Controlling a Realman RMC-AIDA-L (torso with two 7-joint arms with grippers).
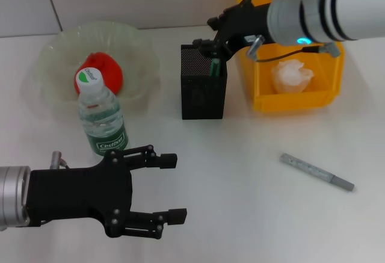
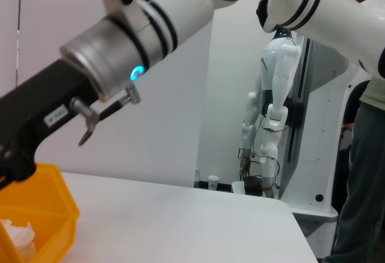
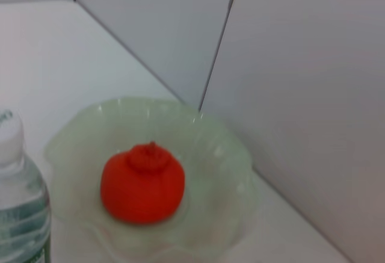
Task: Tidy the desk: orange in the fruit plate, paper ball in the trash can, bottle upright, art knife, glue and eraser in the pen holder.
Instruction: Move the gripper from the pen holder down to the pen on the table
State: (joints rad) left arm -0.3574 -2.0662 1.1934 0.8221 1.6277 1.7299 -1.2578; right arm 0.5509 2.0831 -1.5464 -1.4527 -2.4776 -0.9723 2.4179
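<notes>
The orange (image 1: pixel 102 73) (image 3: pixel 142 183) lies in the clear fruit plate (image 1: pixel 54 49) (image 3: pixel 225 154) at the back left. In front of it the bottle (image 1: pixel 101 117) (image 3: pixel 18 200) stands upright. My right gripper (image 1: pixel 214 47) hovers at the top of the black mesh pen holder (image 1: pixel 203 88), part open and empty, above a green glue stick (image 1: pixel 215 66) that stands inside. A paper ball (image 1: pixel 292 75) (image 2: pixel 15 236) rests in the yellow trash can (image 1: pixel 295 102) (image 2: pixel 51 200). The grey art knife (image 1: pixel 317 171) lies flat at the front right. Low at the front left, my left gripper (image 1: pixel 173 188) is open and holds nothing. The eraser is out of view.
The trash can stands right beside the pen holder, under my right forearm. Bare white table stretches between my left gripper and the art knife. A wall runs close behind the fruit plate.
</notes>
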